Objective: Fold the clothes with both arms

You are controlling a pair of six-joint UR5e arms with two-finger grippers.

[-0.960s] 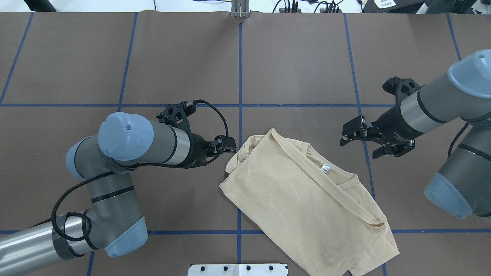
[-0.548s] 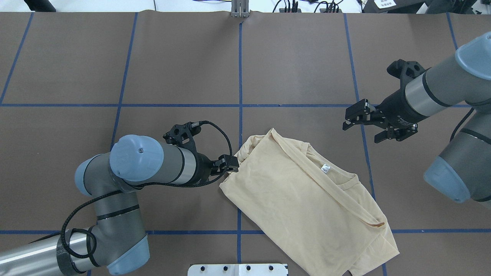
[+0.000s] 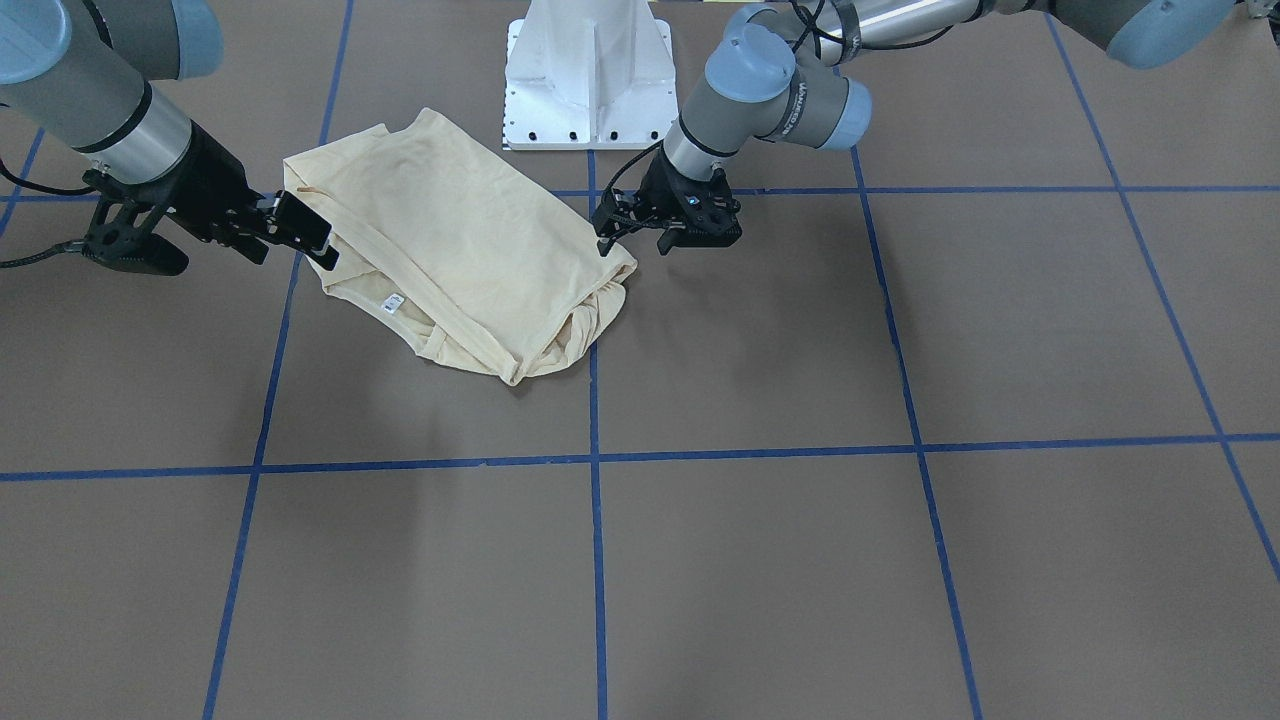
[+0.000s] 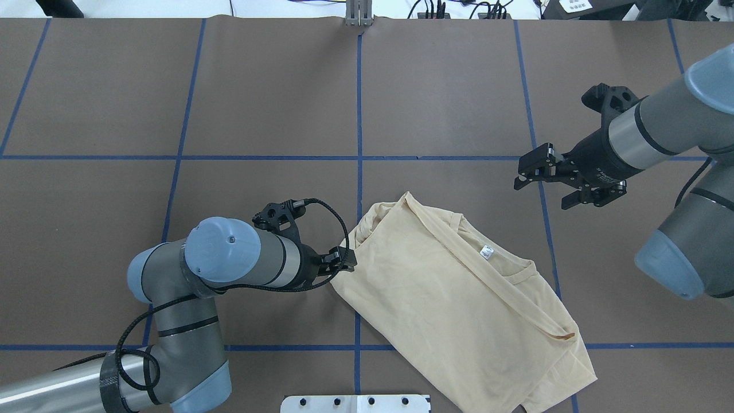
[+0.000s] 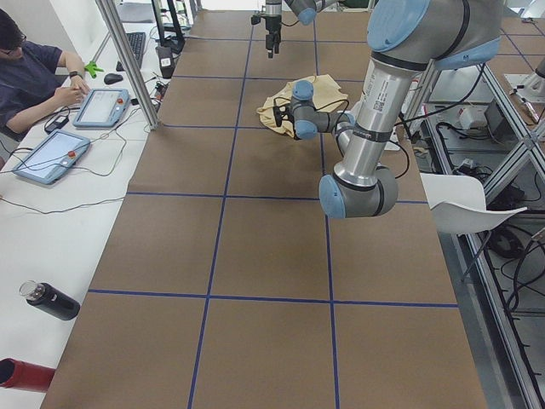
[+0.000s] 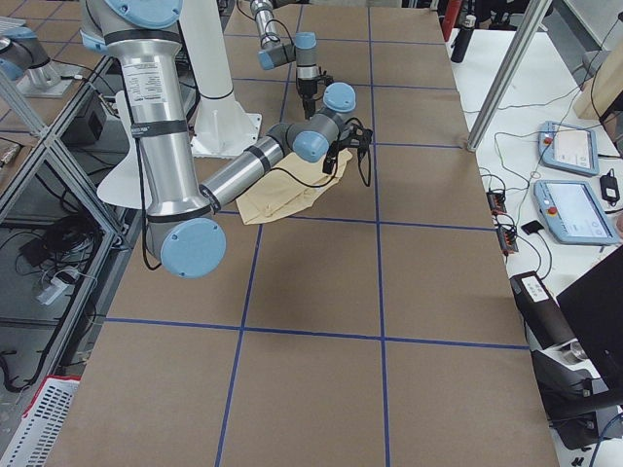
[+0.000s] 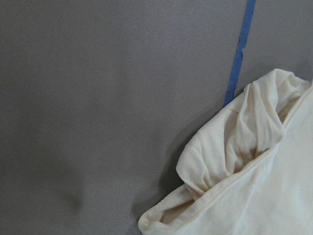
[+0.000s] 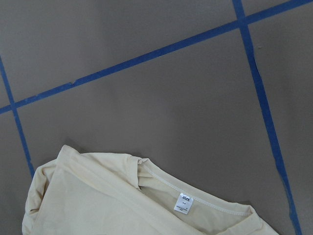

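The clothes are one cream-yellow shirt (image 4: 459,298), lying folded and slanted near the table's robot side, with its white neck label (image 4: 487,252) facing up. My left gripper (image 4: 344,261) is low at the shirt's bunched left corner (image 7: 234,147), and its fingers look open there (image 3: 632,243). The right gripper (image 4: 543,192) hangs open above the table beyond the shirt's collar side, holding nothing. In the front view the right gripper (image 3: 285,240) sits next to the shirt (image 3: 470,250) edge. The right wrist view looks down on the collar and label (image 8: 184,204).
The white pedestal base (image 3: 590,80) stands just behind the shirt. Blue tape lines (image 4: 359,115) grid the brown table. A person (image 5: 34,60) sits at tablets (image 5: 98,106) along the far side, with a dark bottle (image 5: 51,300) near that edge.
My left arm swung toward the robot side, bringing its gripper down to the shirt's left corner. The right gripper rose and pulled away toward the far side. The shirt has not moved.
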